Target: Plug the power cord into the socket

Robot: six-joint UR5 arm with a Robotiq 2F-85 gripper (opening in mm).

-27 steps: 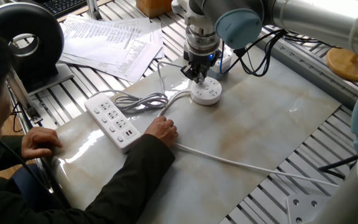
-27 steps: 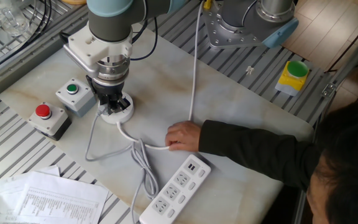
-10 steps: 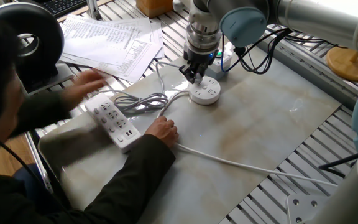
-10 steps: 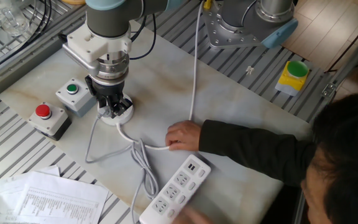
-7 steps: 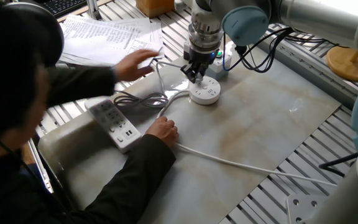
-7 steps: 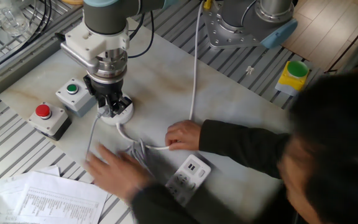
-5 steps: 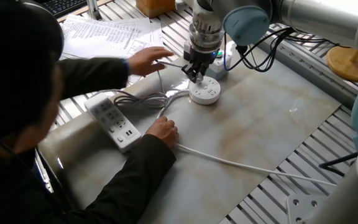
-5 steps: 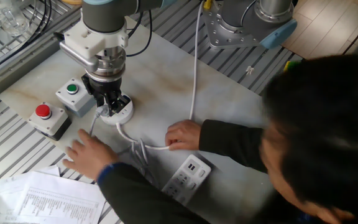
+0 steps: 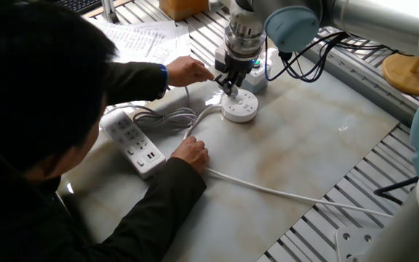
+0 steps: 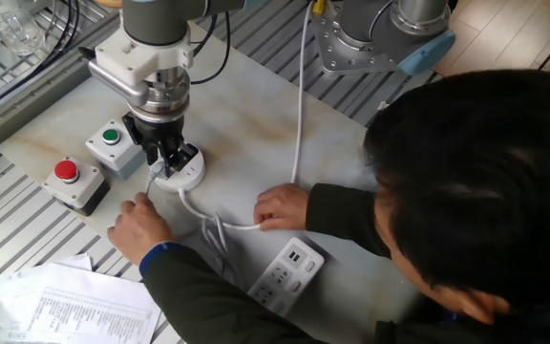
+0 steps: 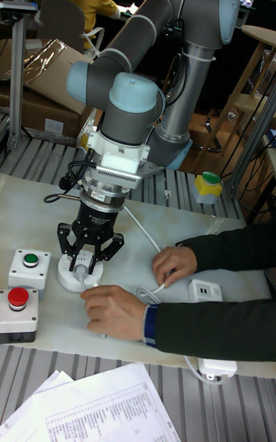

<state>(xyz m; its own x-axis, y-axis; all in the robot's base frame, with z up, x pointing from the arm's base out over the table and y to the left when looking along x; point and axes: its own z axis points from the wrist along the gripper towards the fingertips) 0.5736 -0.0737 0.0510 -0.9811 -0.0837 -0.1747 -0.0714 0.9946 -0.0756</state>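
The round white socket [image 9: 241, 109] [image 10: 183, 173] [image 11: 75, 278] lies on the marble board. My gripper [image 9: 228, 84] [image 10: 164, 161] [image 11: 85, 258] hangs just over its near edge, shut on the small pale plug of the power cord [image 9: 185, 91] [image 10: 144, 194]. The thin grey cord runs from the plug to a looped bundle [image 9: 164, 116] beside the long white power strip [image 9: 131, 140]. A person's hand [image 9: 187, 71] [image 10: 137, 225] [image 11: 115, 310] touches the cord right next to my fingers. The plug's pins are hidden.
The person's other hand [image 9: 190, 153] [image 10: 280, 206] presses down the socket's thick white cable [image 9: 282, 193]. A green button box [image 10: 111, 141] and a red one [image 10: 67, 176] stand left of the socket. Papers [image 9: 137, 36] lie at the near left, and the person's head [image 10: 475, 182] covers the near right.
The person has leaned in and brought a hand from the table edge past the power strip to the cord beside my gripper. My gripper has shifted slightly at the socket.
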